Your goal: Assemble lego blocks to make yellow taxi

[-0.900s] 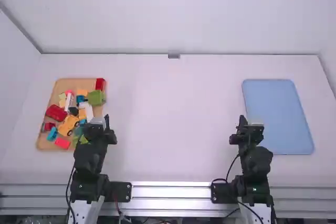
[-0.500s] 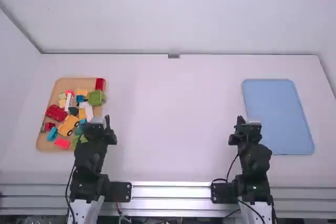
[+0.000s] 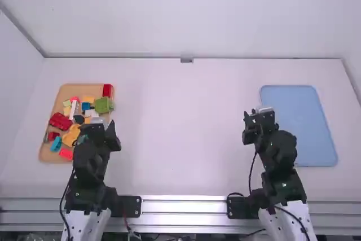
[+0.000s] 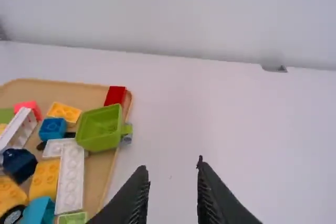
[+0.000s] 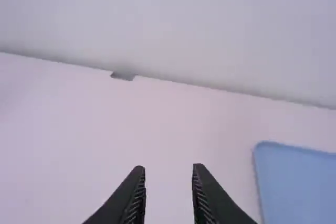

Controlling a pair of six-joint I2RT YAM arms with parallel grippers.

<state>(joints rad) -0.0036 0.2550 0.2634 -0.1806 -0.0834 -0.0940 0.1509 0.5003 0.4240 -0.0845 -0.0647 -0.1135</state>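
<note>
My L end effector [image 3: 101, 130] is near me, by the tray's close R part. It's open: in its wrist view there's a big gap btwn the two tips, w/ white tabletop [image 3: 180, 134] showing thru. My R end effector [image 3: 260, 118] is near the blue mat's [image 3: 299, 122] L side. It's open too, tips well apart.

The toy pcs for the taxi are on the tan tray [image 3: 70, 89], on the L side of the tabletop. Closest is a pink-red block [image 3: 66, 154], then a light blue block [image 3: 56, 144] just past it. Next comes the yellow car pc [image 3: 70, 135], w/ a black wheel. A bit past that is a red car-shaped pc [image 3: 60, 121]. A long white block [image 4: 70, 182] lies on the tray too, w/ a yellow block [image 4: 44, 179] beside it.

Farther up, a green box pc [image 3: 103, 105] is at the tray's R edge, w/ a small blue block [image 3: 86, 106] on its L. Past them, another yellow block [image 4: 64, 113] sits near the tray's far side, and a red block [image 3: 107, 90] is in the far R corner.

Way back, a little gray bit [image 3: 186, 60] is at the bottom of the big white wall [image 3: 186, 15].
</note>
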